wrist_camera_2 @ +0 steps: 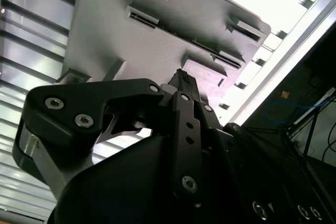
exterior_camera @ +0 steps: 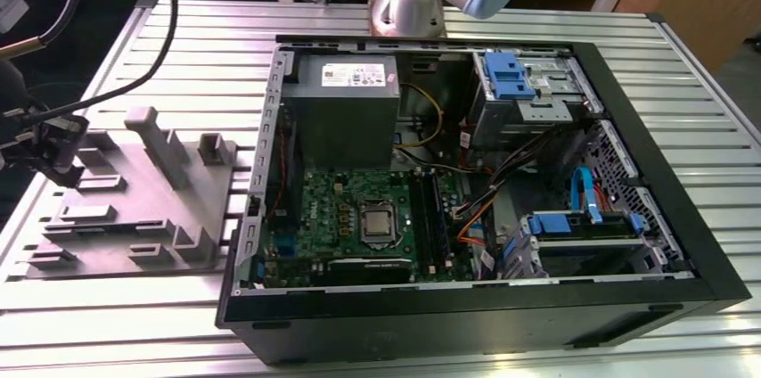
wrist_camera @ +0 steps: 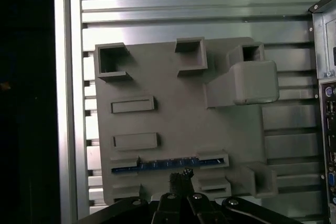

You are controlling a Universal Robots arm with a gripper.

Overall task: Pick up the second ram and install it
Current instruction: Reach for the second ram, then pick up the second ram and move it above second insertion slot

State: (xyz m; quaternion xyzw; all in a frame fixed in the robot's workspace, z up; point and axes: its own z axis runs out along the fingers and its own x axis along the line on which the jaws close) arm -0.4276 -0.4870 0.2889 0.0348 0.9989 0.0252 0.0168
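We record the gripper (exterior_camera: 48, 151) at the exterior view's far left, over the edge of the slatted metal table (exterior_camera: 214, 21) and just beside the grey holding fixture (exterior_camera: 131, 209).

In the second wrist view its fingers (wrist_camera_2: 186, 119) lie drawn together with no gap that we can see between the tips, and nothing is clamped between them. The gripper (wrist_camera_2: 181, 77) hangs over the fixture (wrist_camera_2: 121, 30).

In the first wrist view the gripper (wrist_camera: 181, 176) again appears closed to a single dark point. That point sits just beside the second ram (wrist_camera: 163, 164). We cannot tell whether it touches the stick.

The second ram stands on edge in a long slot of the fixture (wrist_camera: 173, 108), at the side nearest the gripper, showing as a thin blue strip. It has not been lifted from its slot.

To the exterior view's right of the fixture lies the open computer case (exterior_camera: 476, 324). Inside it we note the grey power-supply box (exterior_camera: 345, 102), the green motherboard (exterior_camera: 345, 209) and, further right, a flat blue cable (exterior_camera: 585, 195). The arm's base (exterior_camera: 411, 8) stands behind the case.
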